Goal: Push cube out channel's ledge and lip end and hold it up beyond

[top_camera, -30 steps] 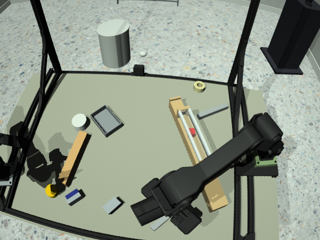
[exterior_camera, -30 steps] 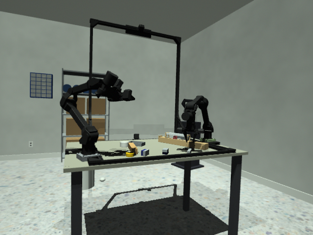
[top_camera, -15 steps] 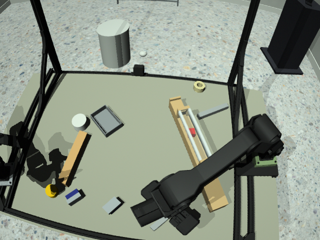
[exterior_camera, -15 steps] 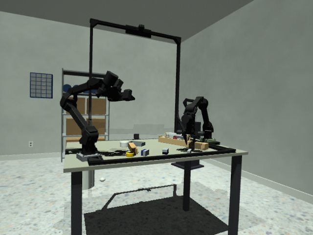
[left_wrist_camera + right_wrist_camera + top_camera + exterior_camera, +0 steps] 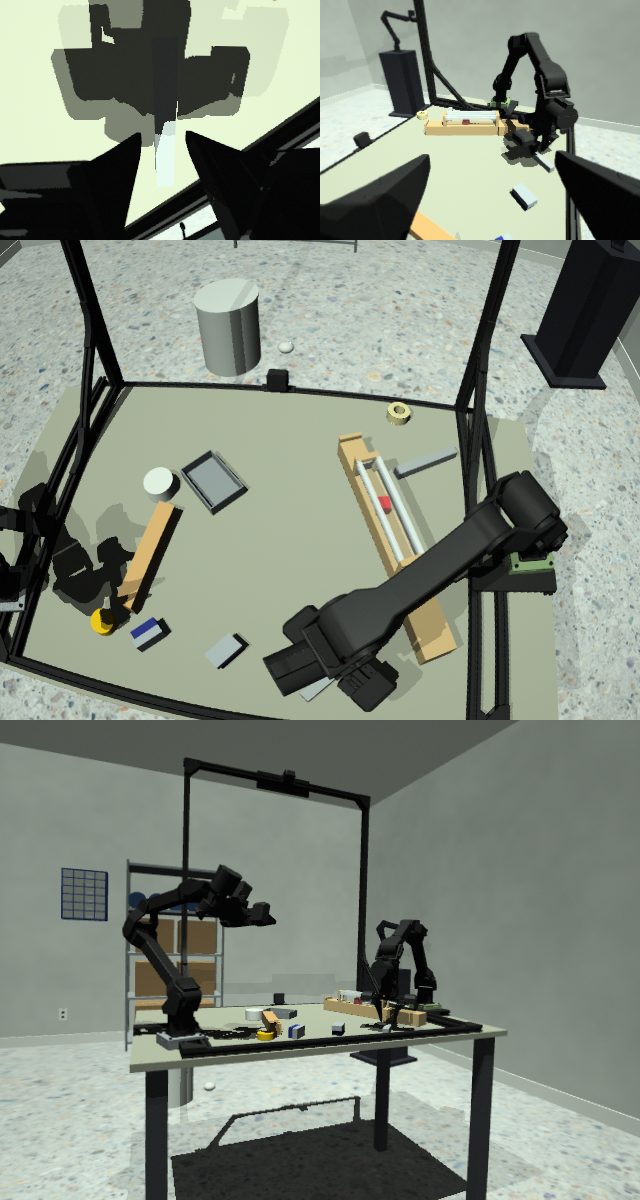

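The red cube (image 5: pixel 385 504) (image 5: pixel 357 1000) (image 5: pixel 465 121) sits inside the wooden channel (image 5: pixel 369 513) (image 5: pixel 460 131), under two white rods. The short ledge (image 5: pixel 353 448) with its raised lip (image 5: pixel 350 436) is at the channel's far end in the top view; a longer wooden end lies at the near end, partly behind the left arm. My left gripper (image 5: pixel 163 136) points down over a thin light-grey bar (image 5: pixel 316 690) (image 5: pixel 166 162) (image 5: pixel 545 162), fingers partly open on either side of its line; nothing is gripped. My right gripper (image 5: pixel 492 158) (image 5: pixel 272 920) is wide open and empty, high above the table.
A second grey bar (image 5: pixel 426 462) lies beside the channel. A light-grey block (image 5: pixel 225 650), a blue-and-white block (image 5: pixel 147 633), a yellow piece (image 5: pixel 103 622), a wooden beam (image 5: pixel 149 550), a white cylinder (image 5: pixel 159 482), a grey tray (image 5: pixel 230 500) and a brass ring (image 5: pixel 398 419) stand around.
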Available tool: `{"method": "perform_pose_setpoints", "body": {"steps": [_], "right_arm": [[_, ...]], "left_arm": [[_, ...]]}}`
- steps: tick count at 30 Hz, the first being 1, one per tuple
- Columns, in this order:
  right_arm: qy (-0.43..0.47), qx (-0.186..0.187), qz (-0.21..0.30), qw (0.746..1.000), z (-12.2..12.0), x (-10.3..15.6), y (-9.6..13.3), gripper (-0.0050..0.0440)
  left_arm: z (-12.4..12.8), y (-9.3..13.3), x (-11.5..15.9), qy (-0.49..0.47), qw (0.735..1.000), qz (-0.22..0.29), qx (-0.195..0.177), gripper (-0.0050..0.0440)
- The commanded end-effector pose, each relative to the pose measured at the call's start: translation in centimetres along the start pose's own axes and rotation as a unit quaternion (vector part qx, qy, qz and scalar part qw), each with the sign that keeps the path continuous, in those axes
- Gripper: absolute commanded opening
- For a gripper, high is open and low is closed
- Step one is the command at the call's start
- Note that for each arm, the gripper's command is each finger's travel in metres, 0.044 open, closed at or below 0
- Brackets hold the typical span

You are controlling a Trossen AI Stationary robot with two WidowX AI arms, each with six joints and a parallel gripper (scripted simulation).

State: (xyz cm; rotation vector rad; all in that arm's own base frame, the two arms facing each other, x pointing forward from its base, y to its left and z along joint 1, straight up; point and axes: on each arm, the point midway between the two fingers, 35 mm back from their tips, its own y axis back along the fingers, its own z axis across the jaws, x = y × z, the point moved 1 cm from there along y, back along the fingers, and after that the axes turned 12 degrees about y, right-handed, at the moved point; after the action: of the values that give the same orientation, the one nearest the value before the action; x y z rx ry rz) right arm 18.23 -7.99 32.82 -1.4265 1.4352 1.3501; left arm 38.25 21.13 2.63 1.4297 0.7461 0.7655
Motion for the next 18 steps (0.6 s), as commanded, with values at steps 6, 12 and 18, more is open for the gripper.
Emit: {"method": "perform_pose_setpoints", "body": {"steps": [6, 12, 18], "right_arm": [[0.003, 0.002, 0.001, 1.000, 0.0, 0.0, 0.0, 0.0400], [0.003, 0.002, 0.001, 1.000, 0.0, 0.0, 0.0, 0.0400], [0.003, 0.002, 0.001, 1.000, 0.0, 0.0, 0.0, 0.0400]], "left_arm": [[-0.3, -1.8, -0.3, -0.001, 1.000, -0.004, 0.005, 0.0200], [-0.3, -2.1, -0.3, -0.001, 1.000, -0.004, 0.005, 0.0200], [-0.1, -1.7, -0.2, 0.000, 1.000, -0.003, 0.001, 0.0132]]}}
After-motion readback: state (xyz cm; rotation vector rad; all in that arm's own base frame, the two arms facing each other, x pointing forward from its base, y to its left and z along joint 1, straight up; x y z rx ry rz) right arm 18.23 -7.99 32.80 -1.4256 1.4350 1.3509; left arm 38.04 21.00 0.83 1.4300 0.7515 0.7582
